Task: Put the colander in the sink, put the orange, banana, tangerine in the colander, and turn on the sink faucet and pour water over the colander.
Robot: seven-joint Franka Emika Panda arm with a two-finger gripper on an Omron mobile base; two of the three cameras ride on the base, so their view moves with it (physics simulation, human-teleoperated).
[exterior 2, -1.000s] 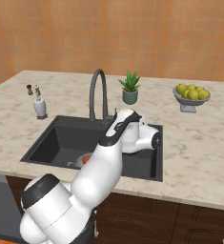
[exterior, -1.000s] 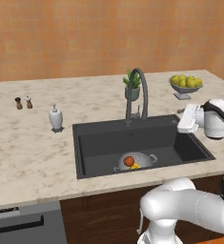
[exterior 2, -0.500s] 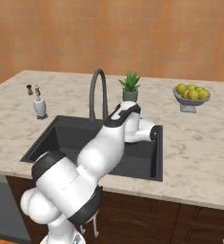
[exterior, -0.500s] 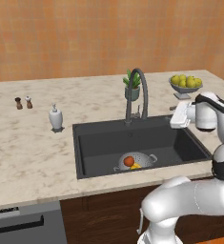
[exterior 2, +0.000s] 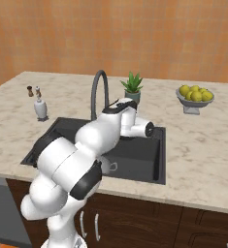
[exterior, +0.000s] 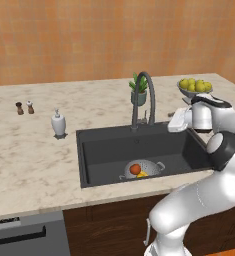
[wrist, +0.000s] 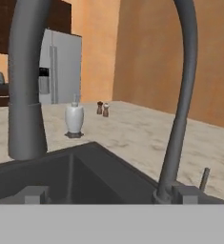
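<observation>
The grey colander (exterior: 142, 170) sits on the floor of the dark sink (exterior: 101, 150), near its front. In it lie a round orange fruit (exterior: 134, 169) and the yellow banana (exterior: 143, 174); I cannot tell orange from tangerine. The gooseneck faucet (exterior: 144, 97) stands at the sink's back edge, and no water stream is in view. My gripper (exterior: 175, 121) hovers right of the faucet's base, level with the counter, pointing left. In the hand view it (wrist: 108, 195) is open, with the faucet stem (wrist: 180, 109) just inside the right fingertip (wrist: 186, 193) and the small lever (wrist: 205, 178) beyond it.
A white soap dispenser (exterior: 58, 124) stands left of the sink, with two shakers (exterior: 24, 107) farther left. A potted plant (exterior: 139, 90) stands behind the faucet. A footed bowl of yellow-green fruit (exterior: 195, 87) is at the back right. My arm covers most of the sink (exterior 2: 154, 155) in the right base view.
The hand has moved left and slightly back over the sink's right end, closer to the faucet's base. The colander and the fruit in it have stayed put.
</observation>
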